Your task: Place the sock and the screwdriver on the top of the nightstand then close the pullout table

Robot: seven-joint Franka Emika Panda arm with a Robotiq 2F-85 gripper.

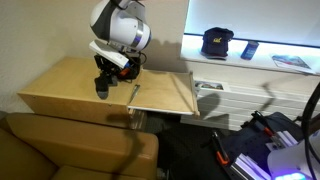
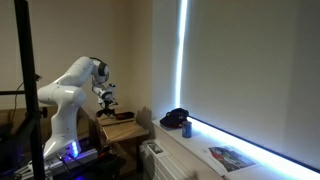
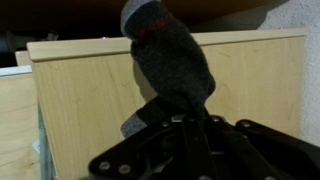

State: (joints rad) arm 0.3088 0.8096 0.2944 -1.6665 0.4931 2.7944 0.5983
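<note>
The nightstand [image 1: 65, 85] is a low tan wood cabinet with a flat top; it also shows in an exterior view [image 2: 118, 131]. The pullout table [image 1: 165, 95] sticks out from its side. My gripper [image 1: 103, 82] is shut on the dark sock [image 3: 170, 60], which has a red stripe near its end. In an exterior view the sock [image 1: 102, 90] hangs from the jaws down to the nightstand's top. In the wrist view the sock lies against tan wood [image 3: 70, 100]. A thin dark streak at the board's inner edge [image 1: 133, 95] is the screwdriver.
A white shelf unit [image 1: 250, 75] beside the board carries a black cap [image 1: 217, 42], a blue can [image 1: 249, 49] and a magazine [image 1: 290, 62]. A brown padded seat [image 1: 70, 150] stands in front of the nightstand. A black-topped robot stand with clamps stands on the floor [image 1: 260, 145].
</note>
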